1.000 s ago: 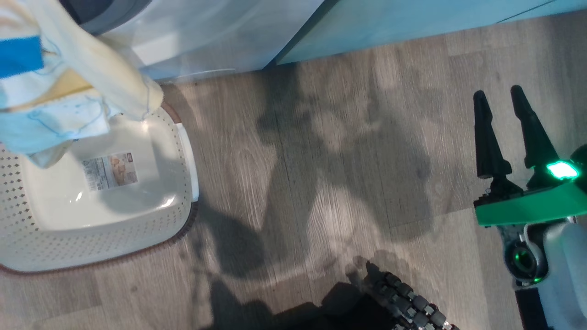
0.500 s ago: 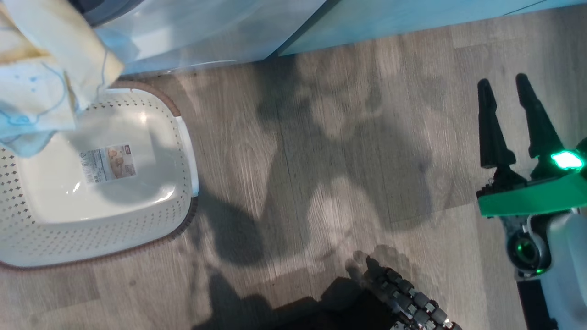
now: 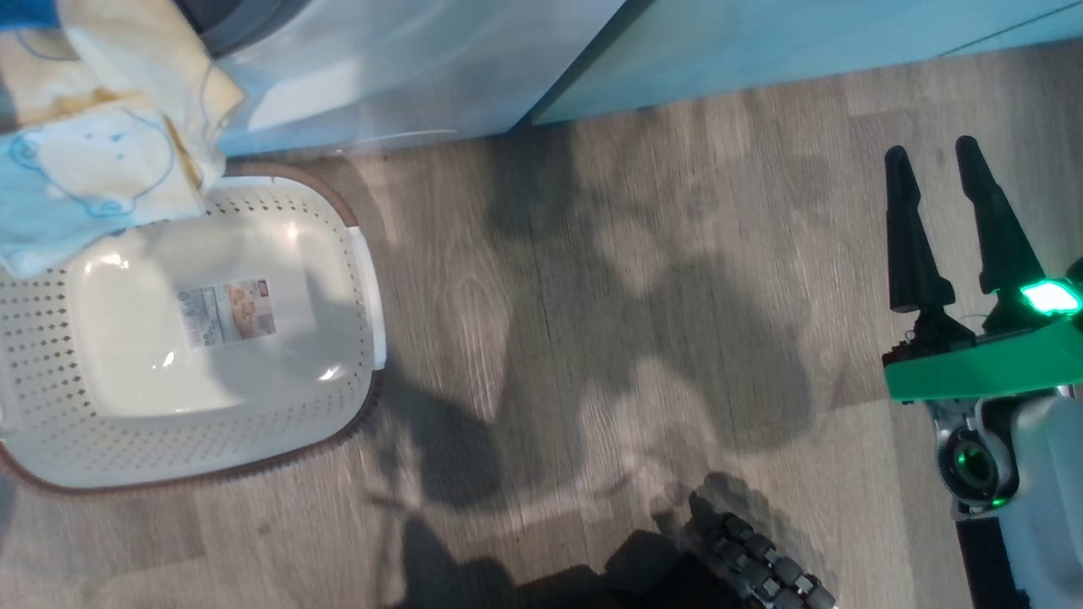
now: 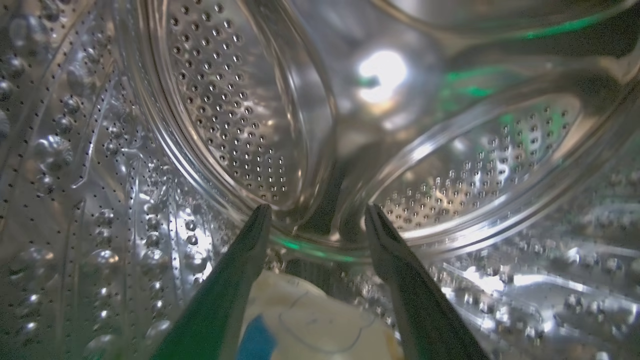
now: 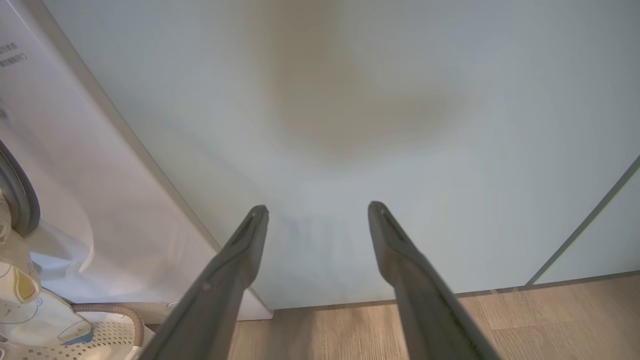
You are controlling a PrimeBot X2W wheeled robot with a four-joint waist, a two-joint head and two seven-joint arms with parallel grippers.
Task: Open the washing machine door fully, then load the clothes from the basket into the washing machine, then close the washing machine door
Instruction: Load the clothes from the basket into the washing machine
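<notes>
Looking down from the head camera, the basket [image 3: 38, 338] is seen sitting on the wood floor [image 3: 592, 296] right in front of the washing machine [image 3: 381, 76], with its pale bottom and the paper label [image 3: 227, 313] in plain sight. The clothes [image 3: 101, 161] are bunched at the top left, hung down from near the grey rubber ring [image 3: 245, 21] and draped over the basket's far rim. Cream fabric with thin blue line drawings can be made out, plus a bit of bright blue at the very corner.

Inside the perforated steel drum [image 4: 235, 110], the left gripper [image 4: 317, 210] is shown with its fingers spread wide, so it's released. A lump of cream cloth with a blue patch is seen low down between the finger bases. Whether it's actually touched by the fingers can't be told.

The right gripper [image 3: 931, 148] is held well off to the right above bare floor, fingers parted and nothing between them. From its wrist camera it's pointed at the mint green cabinet [image 5: 350, 125], with the machine's white front off to the left.
</notes>
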